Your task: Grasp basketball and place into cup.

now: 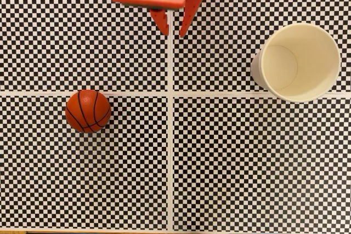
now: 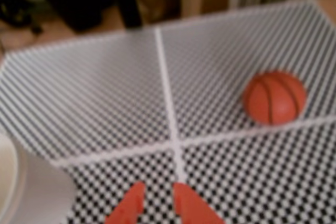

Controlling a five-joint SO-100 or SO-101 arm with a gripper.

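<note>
A: Status on the pincer [image 1: 173, 30]?

B: Fixed view has it at the top edge of the tabletop [image 1: 230, 163], about mid-width, orange tips pointing down over the white vertical line [image 1: 170, 135]. The two tips sit close with a narrow gap between them, nothing held. Wrist view agrees: pincer [image 2: 156, 203] at the bottom edge, tips slightly apart, checker pattern visible in the gap.

A: Basketball?

B: Basketball [image 1: 88, 110] rests on the checkerboard in the left half of the fixed view, just below the white horizontal line [image 1: 219, 95], its top edge touching or overlapping that line. Well apart from the pincer. In the wrist view the basketball [image 2: 274, 97] is on the right, just beyond the horizontal line, black seams visible though the picture is soft.

A: Cup?

B: Cup [image 1: 299, 61] stands upright near the right edge of the tabletop in the fixed view, above the horizontal line, mouth facing the camera, inside bare. Its lower rim reaches down to that line. Wrist view catches part of the cup [image 2: 37, 192] at the bottom-left corner, blurred.

A: Layout between them?

B: Ball and cup lie on opposite sides of the vertical line, well apart. Pincer is between them along the top edge, touching neither.

A: Anything past the tabletop?

B: Wrist view shows dark blurred shapes beyond the far edge; cannot tell what they are.
</note>
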